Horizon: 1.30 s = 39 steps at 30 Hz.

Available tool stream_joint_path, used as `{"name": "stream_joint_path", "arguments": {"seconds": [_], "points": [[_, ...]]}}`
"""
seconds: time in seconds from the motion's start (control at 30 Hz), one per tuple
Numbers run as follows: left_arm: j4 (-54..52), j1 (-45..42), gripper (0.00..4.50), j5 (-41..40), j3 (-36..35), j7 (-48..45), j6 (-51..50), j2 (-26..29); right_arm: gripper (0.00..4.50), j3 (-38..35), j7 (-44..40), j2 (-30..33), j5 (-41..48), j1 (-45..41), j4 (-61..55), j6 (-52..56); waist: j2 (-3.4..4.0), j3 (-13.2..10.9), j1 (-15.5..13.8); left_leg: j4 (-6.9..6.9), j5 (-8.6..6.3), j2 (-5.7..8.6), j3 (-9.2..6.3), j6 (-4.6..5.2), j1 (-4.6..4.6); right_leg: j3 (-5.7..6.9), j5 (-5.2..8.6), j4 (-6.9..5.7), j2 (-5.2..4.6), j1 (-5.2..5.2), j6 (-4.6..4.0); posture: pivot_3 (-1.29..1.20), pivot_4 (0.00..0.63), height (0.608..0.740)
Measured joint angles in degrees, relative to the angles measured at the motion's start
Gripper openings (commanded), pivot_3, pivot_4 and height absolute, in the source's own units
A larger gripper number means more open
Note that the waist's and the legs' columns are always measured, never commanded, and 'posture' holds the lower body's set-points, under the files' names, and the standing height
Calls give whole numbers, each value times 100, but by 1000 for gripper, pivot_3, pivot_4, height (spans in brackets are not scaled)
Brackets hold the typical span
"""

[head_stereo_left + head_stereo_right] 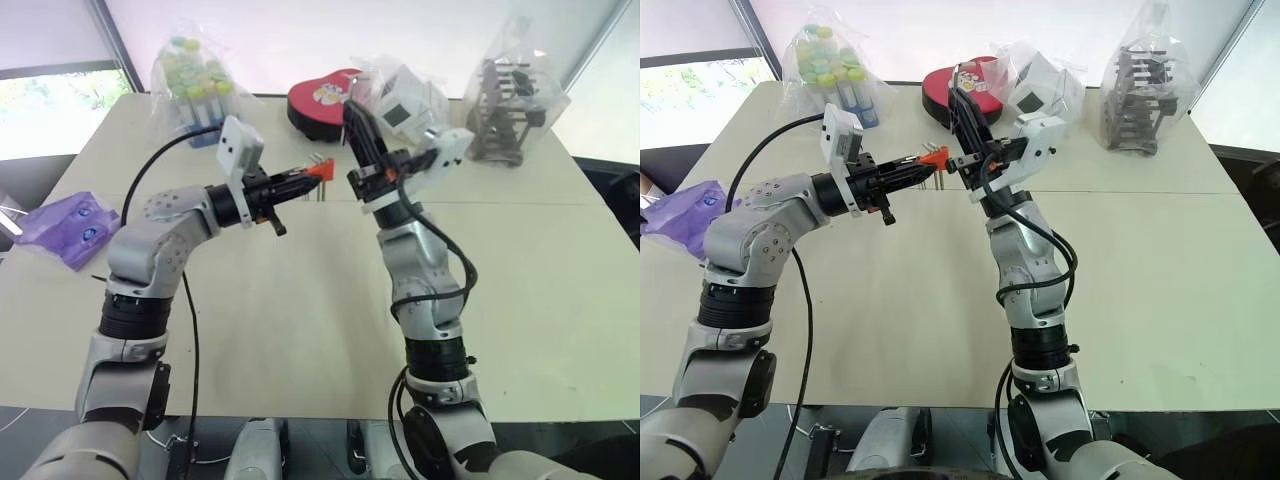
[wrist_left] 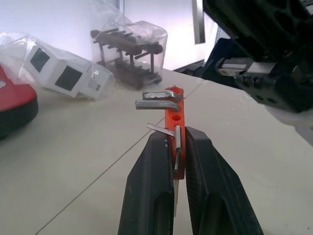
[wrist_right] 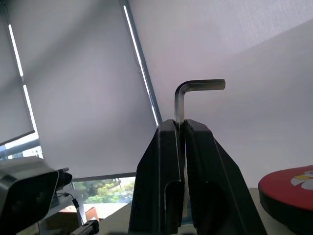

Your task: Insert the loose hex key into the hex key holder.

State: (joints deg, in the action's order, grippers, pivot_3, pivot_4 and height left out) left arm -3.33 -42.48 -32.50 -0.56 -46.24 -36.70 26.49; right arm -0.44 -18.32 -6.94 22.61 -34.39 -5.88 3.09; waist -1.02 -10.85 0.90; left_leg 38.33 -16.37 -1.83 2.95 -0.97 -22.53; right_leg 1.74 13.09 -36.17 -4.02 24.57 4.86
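Wide bare stretch of pale worktop [image 1: 300, 330] across the lower and middle frame of the head views, free on most sides of both arms. Clutter only along the far edge, upper frame: bag of coloured tubes [image 1: 195, 85] at upper left, red round case [image 1: 322, 100] at top centre, bagged white box [image 1: 405, 100] just right of it, bagged dark rack [image 1: 505, 105] at upper right. Purple bag [image 1: 70, 225] at the left edge, mid-height, right beside the left arm. Seam line across the worktop, mid-frame right.

Left gripper [image 1: 300, 182] at centre, above the worktop, clamped on the hex key holder [image 2: 174, 120]; orange block pinched between the black fingers [image 2: 151, 191], metal keys sticking out sideways. Right gripper [image 1: 357, 125] just right of it, upper centre, tilted upward, pinched tight on the loose hex key [image 3: 188, 95]; bent end clear above the fingertips. Narrow gap between holder and right gripper.

Behind: pale window blinds [image 3: 73, 73], dark frame bars, greenery outside at left.
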Motion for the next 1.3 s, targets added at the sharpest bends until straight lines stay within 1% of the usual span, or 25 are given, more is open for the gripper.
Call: {"name": "stream_joint_path", "arguments": {"seconds": [0.27,0.57,0.87,1.3], "points": [[-1,0,0,52,0,-62,0,0,44,90,-5,-2,-202,95,231,-352,0,0,1,0,0,0,0,0,0,0,0,0,0,0,0,0,150,740],[-3,0,0,67,-1,-75,-3,-23,44,252,-31,-7,-235,145,278,-443,0,0,0,0,0,0,-1,0,0,0,0,0,0,0,0,0,150,740],[-20,0,0,66,-1,17,-16,-60,44,306,-58,-5,-270,207,298,-475,0,0,-1,0,0,0,-1,0,0,0,0,0,0,0,0,0,150,740],[-133,0,0,60,-1,25,-76,-81,44,254,-59,0,-346,140,636,-718,0,0,0,0,0,-1,-1,0,0,0,0,0,0,0,0,0,150,740]]}}
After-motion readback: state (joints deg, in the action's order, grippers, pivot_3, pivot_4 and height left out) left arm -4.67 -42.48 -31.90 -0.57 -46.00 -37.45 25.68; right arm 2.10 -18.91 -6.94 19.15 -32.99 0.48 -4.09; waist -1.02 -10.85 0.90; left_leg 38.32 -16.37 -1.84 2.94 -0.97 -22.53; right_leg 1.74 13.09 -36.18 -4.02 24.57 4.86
